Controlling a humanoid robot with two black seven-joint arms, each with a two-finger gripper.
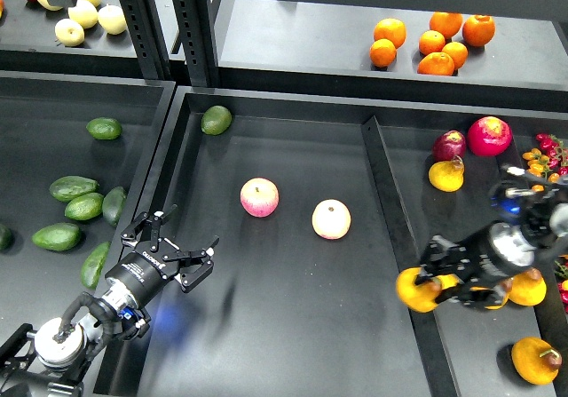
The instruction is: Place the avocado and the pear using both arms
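Note:
My right gripper (pixel 419 290) is shut on a golden yellow-orange pear (pixel 409 291) and holds it just above the divider (pixel 390 193) between the middle and right trays. My left gripper (pixel 174 250) is open and empty over the left edge of the middle tray (pixel 293 344). Several dark green avocados lie in the left tray; the nearest, an elongated one (pixel 94 265), is just left of my left gripper. Another elongated one (pixel 58 236) lies further left. I cannot tell which is the task's avocado.
A green avocado (pixel 216 119) lies in the middle tray's far left corner. Two pink-and-yellow apples (pixel 259 196) (pixel 331 218) lie mid-tray. More pears (pixel 446 175) (pixel 536 360) and red fruit (pixel 489 136) are in the right tray. Oranges (pixel 432 42) sit on the back shelf.

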